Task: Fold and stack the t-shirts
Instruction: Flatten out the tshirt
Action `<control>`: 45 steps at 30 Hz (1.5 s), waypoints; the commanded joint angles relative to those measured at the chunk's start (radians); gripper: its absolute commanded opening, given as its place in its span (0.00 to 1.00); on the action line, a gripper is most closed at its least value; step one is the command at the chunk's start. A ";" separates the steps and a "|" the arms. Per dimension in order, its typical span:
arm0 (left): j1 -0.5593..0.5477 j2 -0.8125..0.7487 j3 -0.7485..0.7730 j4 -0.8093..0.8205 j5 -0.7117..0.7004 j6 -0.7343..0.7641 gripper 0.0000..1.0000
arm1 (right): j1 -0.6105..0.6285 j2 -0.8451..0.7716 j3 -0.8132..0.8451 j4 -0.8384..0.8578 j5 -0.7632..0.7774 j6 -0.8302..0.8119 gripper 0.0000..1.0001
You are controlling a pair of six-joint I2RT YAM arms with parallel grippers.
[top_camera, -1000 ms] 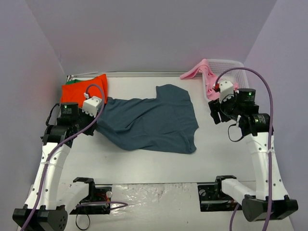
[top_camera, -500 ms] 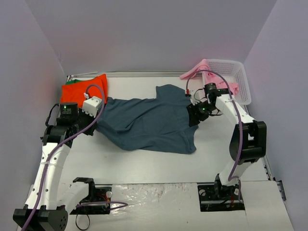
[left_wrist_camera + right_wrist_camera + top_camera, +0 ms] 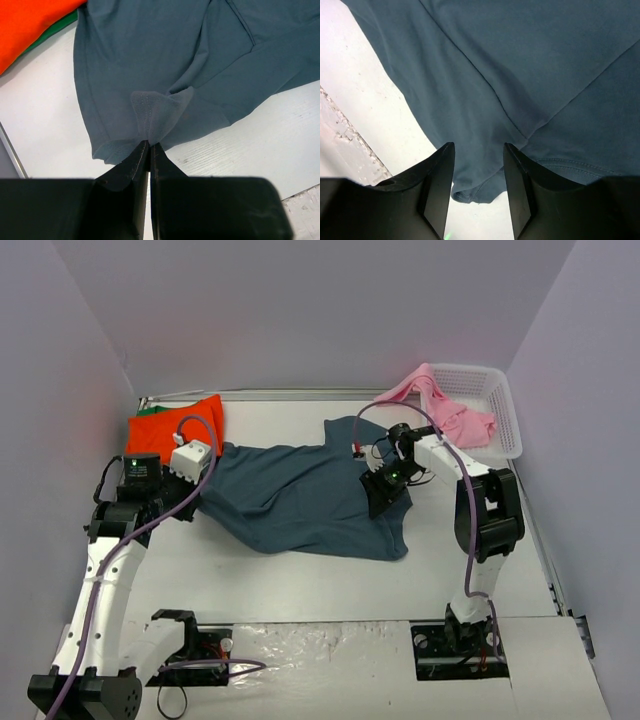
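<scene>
Right end effector (image 3: 380,498) moved from basket (image 3: 510,420) to slate-blue shirt (image 3: 300,495).

A flat white tabletop (image 3: 300,580) spreads below me, boxed on three sides by plain pale lavender walls (image 3: 300,310), evenly lit.

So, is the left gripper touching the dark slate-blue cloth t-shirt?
Touching. Left wrist view shows the left gripper shut, pinching a fold of the dark slate-blue t-shirt.

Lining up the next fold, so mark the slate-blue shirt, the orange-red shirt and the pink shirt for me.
slate-blue shirt (image 3: 300,495): top view, middle of its spread body.
orange-red shirt (image 3: 165,430): top view, middle of its visible face.
pink shirt (image 3: 460,422): top view, its bunched right part.
</scene>
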 commanded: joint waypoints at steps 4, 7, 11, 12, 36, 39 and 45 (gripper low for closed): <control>0.015 -0.018 0.014 0.019 0.007 -0.001 0.02 | 0.002 0.016 0.019 -0.034 0.057 -0.015 0.39; 0.020 -0.021 0.012 0.018 0.009 -0.001 0.02 | 0.002 0.032 0.013 -0.011 0.072 -0.004 0.39; 0.023 -0.027 0.010 0.015 0.012 -0.004 0.02 | 0.002 0.055 0.004 0.011 0.086 0.004 0.39; 0.023 -0.027 0.010 0.013 0.014 -0.002 0.03 | 0.002 0.065 0.001 0.018 0.088 0.004 0.39; 0.030 0.075 0.122 0.026 0.006 -0.024 0.02 | -0.017 -0.128 0.054 0.038 0.275 0.061 0.00; 0.030 0.189 0.266 0.001 -0.026 -0.056 0.02 | -0.062 -0.184 0.151 0.029 0.331 0.085 0.00; 0.027 0.326 0.455 -0.028 -0.028 -0.107 0.02 | -0.117 -0.237 0.237 0.000 0.275 0.099 0.04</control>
